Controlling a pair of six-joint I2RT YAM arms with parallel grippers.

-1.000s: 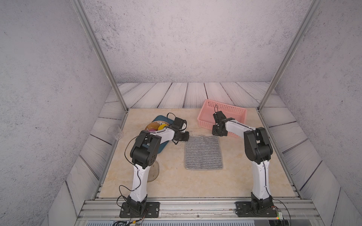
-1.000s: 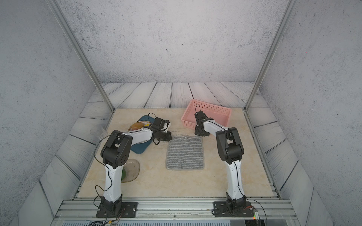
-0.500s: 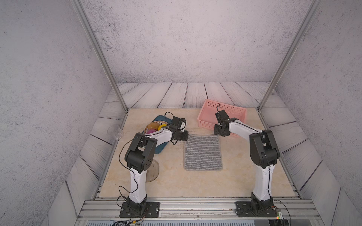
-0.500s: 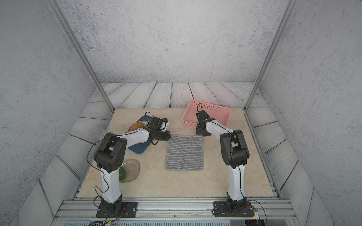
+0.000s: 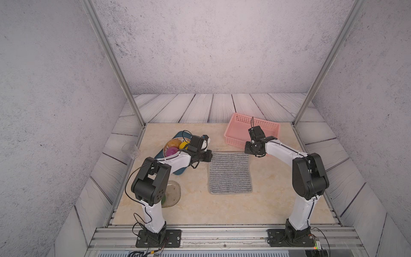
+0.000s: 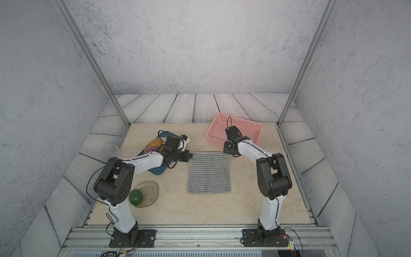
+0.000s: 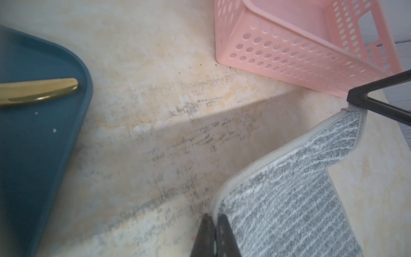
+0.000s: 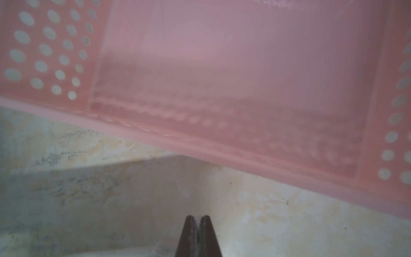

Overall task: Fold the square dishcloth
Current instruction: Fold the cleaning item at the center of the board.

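I've got left fingers (image 7: pixel 224 235) and right fingers (image 8: pixel 188 240) clenched on the hemmed corners of the square dishcloth (image 5: pixel 230 172) at eleven and one o'clock — soft, light, likely to drape.

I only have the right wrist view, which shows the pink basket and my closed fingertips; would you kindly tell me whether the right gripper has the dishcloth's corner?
Observer: Yes; the left wrist view shows the right gripper shut on a far corner of the square dishcloth, lifted off the table.
Operator: And the left gripper?
Observer: The left gripper is shut on the other far corner.
Operator: Does the rest lie flat?
Observer: In both top views the near edge lies flat on the table.
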